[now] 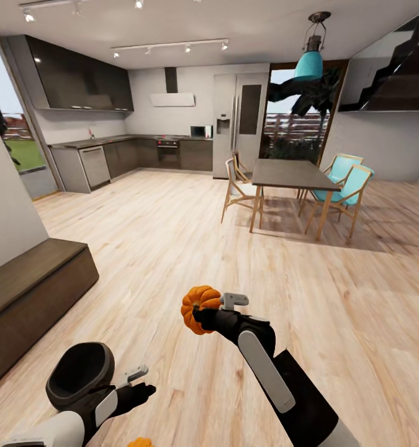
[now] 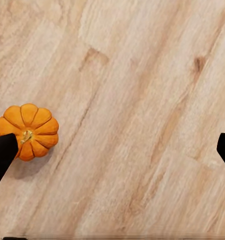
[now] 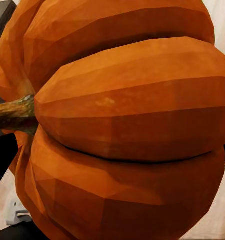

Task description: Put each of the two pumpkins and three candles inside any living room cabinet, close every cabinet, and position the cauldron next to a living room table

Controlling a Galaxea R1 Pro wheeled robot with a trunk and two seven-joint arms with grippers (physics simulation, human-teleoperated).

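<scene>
My right gripper point(image 1: 204, 315) is shut on a ribbed orange pumpkin point(image 1: 195, 303), held up in the air over the wooden floor; in the right wrist view this pumpkin point(image 3: 127, 125) sits close up with its stem to one side. A second pumpkin point(image 2: 28, 131) lies on the floor beside one fingertip of my open left gripper point(image 2: 112, 152); its top also peeks in as the second pumpkin point(image 1: 139, 442) at the head view's lower edge. My left gripper point(image 1: 141, 385) hangs low. The black cauldron point(image 1: 77, 372) stands right beside my left forearm. The dark brown cabinet point(image 1: 29, 292) runs along the left wall, shut. The candles are out of view.
A grey dining table point(image 1: 293, 174) with wooden and teal chairs point(image 1: 352, 186) stands ahead to the right. The grey kitchen point(image 1: 110, 155) and a fridge point(image 1: 240, 124) line the far wall. A white wall point(image 1: 4, 205) rises above the cabinet. Open wooden floor point(image 1: 172, 236) stretches ahead.
</scene>
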